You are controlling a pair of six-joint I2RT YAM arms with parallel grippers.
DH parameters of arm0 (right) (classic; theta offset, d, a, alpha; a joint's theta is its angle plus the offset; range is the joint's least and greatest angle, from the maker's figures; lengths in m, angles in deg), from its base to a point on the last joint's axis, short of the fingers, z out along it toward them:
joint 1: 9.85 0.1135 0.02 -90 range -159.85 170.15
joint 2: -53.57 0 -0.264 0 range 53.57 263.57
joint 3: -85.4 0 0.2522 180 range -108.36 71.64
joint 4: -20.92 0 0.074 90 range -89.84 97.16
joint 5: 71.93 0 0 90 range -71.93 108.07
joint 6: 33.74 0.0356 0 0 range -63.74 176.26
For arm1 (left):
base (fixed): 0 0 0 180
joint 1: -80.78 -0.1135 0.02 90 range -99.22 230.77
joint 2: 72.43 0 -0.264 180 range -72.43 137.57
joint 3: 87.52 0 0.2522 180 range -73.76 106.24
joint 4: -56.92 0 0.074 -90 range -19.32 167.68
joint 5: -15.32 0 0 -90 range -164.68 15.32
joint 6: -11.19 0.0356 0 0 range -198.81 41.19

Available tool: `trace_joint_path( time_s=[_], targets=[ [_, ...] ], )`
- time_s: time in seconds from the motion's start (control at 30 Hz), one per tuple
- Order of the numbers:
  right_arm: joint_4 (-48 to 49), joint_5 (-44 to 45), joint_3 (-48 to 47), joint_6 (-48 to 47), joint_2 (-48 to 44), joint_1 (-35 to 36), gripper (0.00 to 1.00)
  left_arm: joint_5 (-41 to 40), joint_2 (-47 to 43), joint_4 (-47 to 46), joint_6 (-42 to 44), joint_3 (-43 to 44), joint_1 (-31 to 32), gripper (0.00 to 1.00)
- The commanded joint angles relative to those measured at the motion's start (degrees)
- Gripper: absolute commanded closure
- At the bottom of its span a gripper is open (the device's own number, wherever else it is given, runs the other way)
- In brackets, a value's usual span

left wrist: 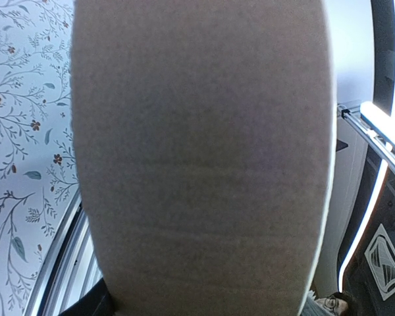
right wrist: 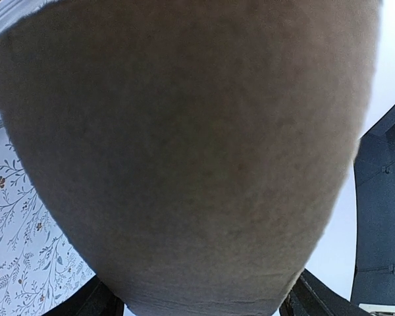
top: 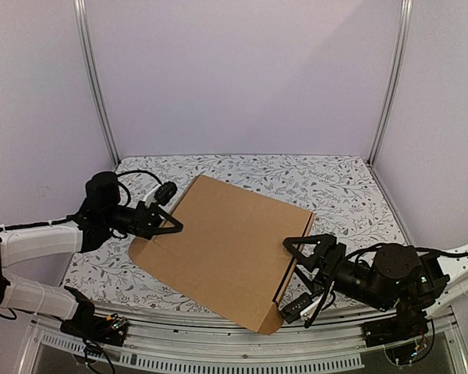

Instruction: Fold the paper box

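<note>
Jaws apart, the left pincer [top: 171,208] and right pincer [top: 290,276] each straddle an end of the box [top: 226,249] held up between them above the worktop [top: 335,187], though I cannot tell whether they clamp it; it looks nearly folded shut, so the next move is probably pressing it closed, and only the top view shows this, the wrist views being filled with cardboard.

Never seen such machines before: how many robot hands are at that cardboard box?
2. The left hand is at the paper box's left edge. The right hand is at its right edge, towards the near corner. None seems hidden.
</note>
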Motion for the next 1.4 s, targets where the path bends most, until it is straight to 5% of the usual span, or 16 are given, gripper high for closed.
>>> trace_joint_path(
  time_s=[0.0,0.37,0.5,0.83,1.03,1.37],
  targets=[
    [-0.53,1.56,0.26,-1.9,-1.47,0.95,0.21,2.83,0.82,3.26,2.4,0.89,1.34,0.65],
    [-0.42,1.56,0.39,-1.64,-2.69,1.52,0.45,2.16,1.94,5.67,4.39,1.34,2.13,0.64],
    [0.39,1.64,0.4,-1.09,-2.53,1.72,0.5,1.71,2.07,9.04,6.73,2.1,2.13,0.53],
    [-4.4,2.77,-2.42,9.02,-2.17,1.83,0.55,-5.54,-4.26,32.22,23.12,8.31,1.63,0.01],
    [-12.98,1.88,-5.65,19.87,-1.52,1.81,0.58,-11.85,-6.85,40.8,27.46,10.43,-0.69,0.0],
    [-24.65,-3.02,-8.47,39.87,0.64,0.76,0.59,-34.22,-13.35,57.17,36.6,15.4,-2.05,0.01]
  ],
)
